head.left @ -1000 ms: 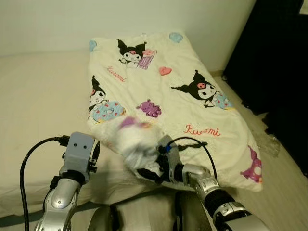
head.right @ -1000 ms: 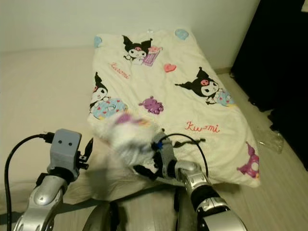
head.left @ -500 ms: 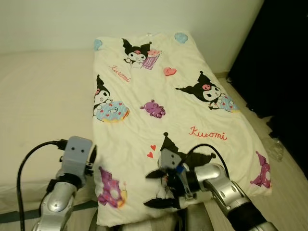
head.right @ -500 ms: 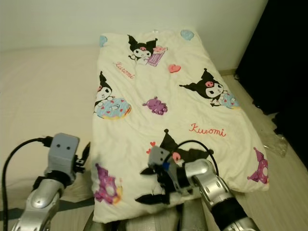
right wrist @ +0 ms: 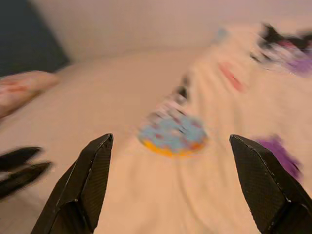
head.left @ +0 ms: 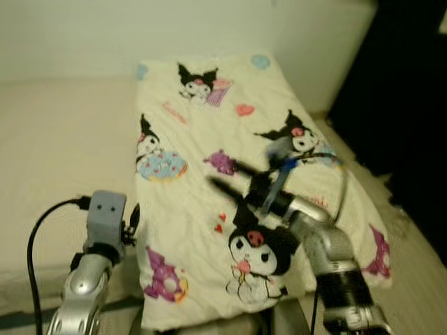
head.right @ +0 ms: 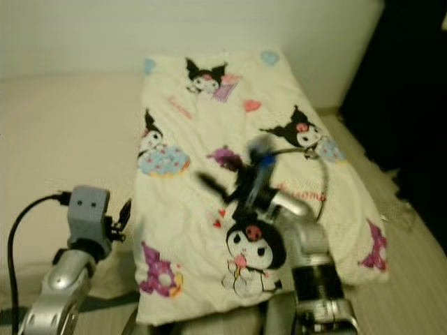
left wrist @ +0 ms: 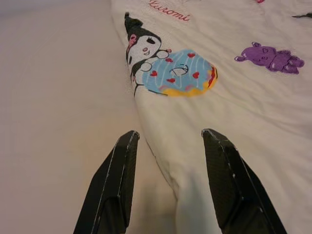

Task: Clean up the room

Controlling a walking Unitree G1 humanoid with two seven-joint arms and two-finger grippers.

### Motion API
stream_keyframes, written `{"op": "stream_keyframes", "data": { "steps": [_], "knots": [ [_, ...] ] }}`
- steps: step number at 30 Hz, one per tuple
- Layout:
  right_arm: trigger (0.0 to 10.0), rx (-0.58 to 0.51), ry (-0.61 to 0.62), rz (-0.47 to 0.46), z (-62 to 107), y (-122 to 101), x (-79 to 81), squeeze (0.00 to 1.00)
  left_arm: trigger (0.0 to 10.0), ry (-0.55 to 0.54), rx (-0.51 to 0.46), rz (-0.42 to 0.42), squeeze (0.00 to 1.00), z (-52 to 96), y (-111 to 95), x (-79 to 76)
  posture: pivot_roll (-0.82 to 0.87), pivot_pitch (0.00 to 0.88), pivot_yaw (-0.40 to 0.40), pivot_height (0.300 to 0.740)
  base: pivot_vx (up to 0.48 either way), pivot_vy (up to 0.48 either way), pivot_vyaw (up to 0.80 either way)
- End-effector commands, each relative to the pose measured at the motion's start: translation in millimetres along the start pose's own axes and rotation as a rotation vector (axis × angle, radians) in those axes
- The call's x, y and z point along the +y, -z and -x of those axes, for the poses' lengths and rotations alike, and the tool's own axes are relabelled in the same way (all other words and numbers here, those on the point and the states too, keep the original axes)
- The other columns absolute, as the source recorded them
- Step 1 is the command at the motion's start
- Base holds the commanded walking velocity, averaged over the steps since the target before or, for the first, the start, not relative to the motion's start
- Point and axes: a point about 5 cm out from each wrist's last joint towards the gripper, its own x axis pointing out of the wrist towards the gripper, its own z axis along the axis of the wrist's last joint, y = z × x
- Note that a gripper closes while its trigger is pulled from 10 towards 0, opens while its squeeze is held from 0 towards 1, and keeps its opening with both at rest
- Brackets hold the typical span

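A cream blanket (head.left: 202, 132) printed with cartoon figures lies spread flat along the right side of the bed. My right gripper (head.left: 222, 174) hovers blurred above its middle, open, with nothing between its fingers; in the right wrist view the right gripper (right wrist: 169, 141) looks over the blanket's doughnut print (right wrist: 171, 135). My left gripper (left wrist: 170, 134) is open and low at the blanket's left edge (left wrist: 146, 131), one finger over the bare sheet and one over the blanket, holding nothing.
The beige bed sheet (head.left: 56, 139) stretches to the left. A pale wall (head.left: 174, 28) stands behind the bed. A dark curtain or cupboard (head.left: 412, 91) and a strip of floor (head.left: 412, 279) lie to the right. A pinkish pillow (right wrist: 22, 85) shows in the right wrist view.
A second ago my right gripper held the bunched near corner of the blanket. The corner was let go and now lies flat; the right gripper has risen over the blanket's middle.
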Motion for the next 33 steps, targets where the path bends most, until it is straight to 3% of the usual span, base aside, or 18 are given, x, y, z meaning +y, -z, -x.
{"op": "stream_keyframes", "data": {
  "steps": [1, 3, 6, 9, 13, 17, 24, 33],
  "knots": [
    [10.0, 0.081, 0.137, 0.055, 8.5, 26, -7.7, 0.00, 10.0, 0.055, 0.018, 0.056, 0.00, 3.0, 9, -8.3, -0.06, 0.091, -0.003, 0.588, 0.000, 0.000, 0.00],
    [10.0, 0.098, 0.214, 0.111, 14.6, 33, -8.4, 0.00, 10.0, 0.105, 0.008, 0.085, 0.00, 3.6, 10, -15.2, -0.06, 0.091, -0.003, 0.588, 0.000, 0.000, 0.00],
    [10.0, 0.149, 0.375, 0.141, 31.0, 52, -16.8, 0.00, 10.0, 0.166, -0.008, 0.052, 0.00, 4.2, 8, -23.4, -0.05, 0.058, -0.010, 0.588, 0.000, 0.000, 0.00],
    [10.0, 0.166, 0.433, 0.154, 35.5, 60, -19.1, 0.00, 10.0, 0.172, -0.010, 0.039, 0.00, 3.6, 8, -24.2, -0.05, 0.050, -0.004, 0.588, 0.000, 0.000, 0.00],
    [10.0, 0.189, 0.450, 0.144, 36.8, 68, -19.3, 0.00, 10.0, 0.132, 0.010, 0.017, 0.00, 1.9, 12, -22.0, -0.06, 0.048, -0.002, 0.588, 0.000, 0.000, 0.00],
    [10.0, 0.181, 0.451, 0.156, 36.5, 76, -14.4, 0.00, 10.0, 0.015, 0.031, -0.006, 0.00, -3.4, 17, -13.9, -0.06, 0.050, 0.010, 0.608, 0.000, 0.000, 0.00],
    [10.0, 0.172, 0.470, 0.155, 35.8, 79, -11.4, 0.00, 10.0, 0.053, -0.002, 0.018, 0.00, -6.9, 11, -23.7, -0.06, 0.046, 0.007, 0.628, 0.000, 0.000, 0.00],
    [10.0, 0.168, 0.476, 0.152, 35.4, 84, -6.7, 0.00, 10.0, 0.054, 0.000, -0.024, 0.00, -10.6, 12, -25.8, -0.05, 0.042, 0.007, 0.653, 0.000, 0.000, 0.00]
  ]
}}
